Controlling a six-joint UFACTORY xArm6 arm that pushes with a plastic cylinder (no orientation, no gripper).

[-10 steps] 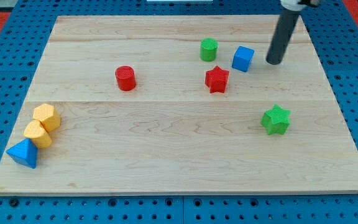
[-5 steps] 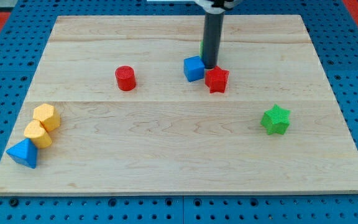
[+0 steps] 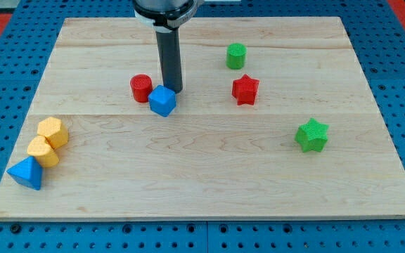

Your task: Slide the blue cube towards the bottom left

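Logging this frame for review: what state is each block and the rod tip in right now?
blue cube: turned corner-on, close beside the red cylinder
my tip: at the blue cube's upper right edge
red cylinder: upright
green cylinder: upright, alone
red star: flat, alone
green star: flat, alone
two yellow blocks: touching
blue pyramid-like block: against the lower yellow block

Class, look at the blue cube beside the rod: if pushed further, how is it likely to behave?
The blue cube has flat faces, so it will probably slide, not roll. My tip sits off its upper-right corner, so it may twist. The red cylinder stands close to its left and might get nudged.
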